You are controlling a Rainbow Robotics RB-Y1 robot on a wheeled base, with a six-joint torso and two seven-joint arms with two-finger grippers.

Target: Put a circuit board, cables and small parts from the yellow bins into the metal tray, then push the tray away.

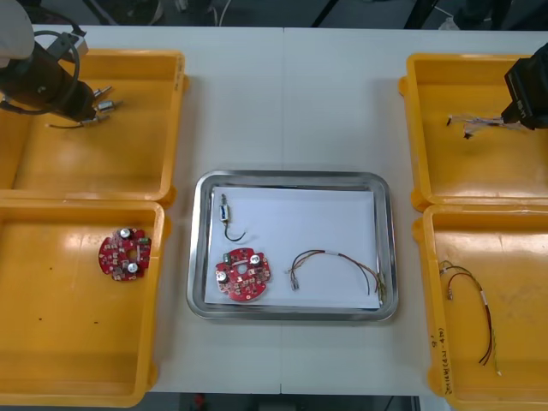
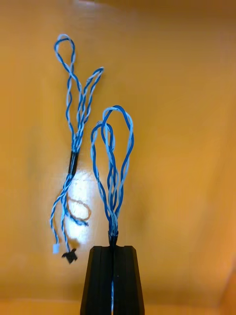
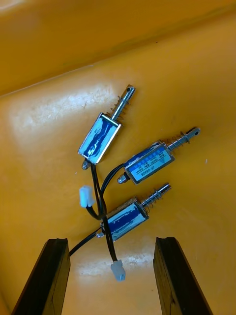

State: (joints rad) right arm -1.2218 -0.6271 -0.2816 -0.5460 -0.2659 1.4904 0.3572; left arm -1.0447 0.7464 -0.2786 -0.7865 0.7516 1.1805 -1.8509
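Note:
My right gripper (image 2: 113,248) is shut on the black-banded middle of a twisted blue and white cable (image 2: 114,162), whose loops stretch out beyond the fingertips over the bin floor. A second blue and white cable (image 2: 73,128) lies beside it. In the front view the right gripper (image 1: 524,90) is over the far right yellow bin (image 1: 479,171). My left gripper (image 3: 112,241) is open above three small metal parts (image 3: 147,162) with black leads, in the far left yellow bin (image 1: 128,163). The metal tray (image 1: 291,313) holds a red circuit board (image 1: 243,274), a red and yellow cable (image 1: 334,261) and a small metal part (image 1: 225,212).
The near left yellow bin (image 1: 68,342) holds another red circuit board (image 1: 125,255). The near right yellow bin (image 1: 514,360) holds a red and yellow cable (image 1: 473,301). Bare table runs between the bins, beyond the tray.

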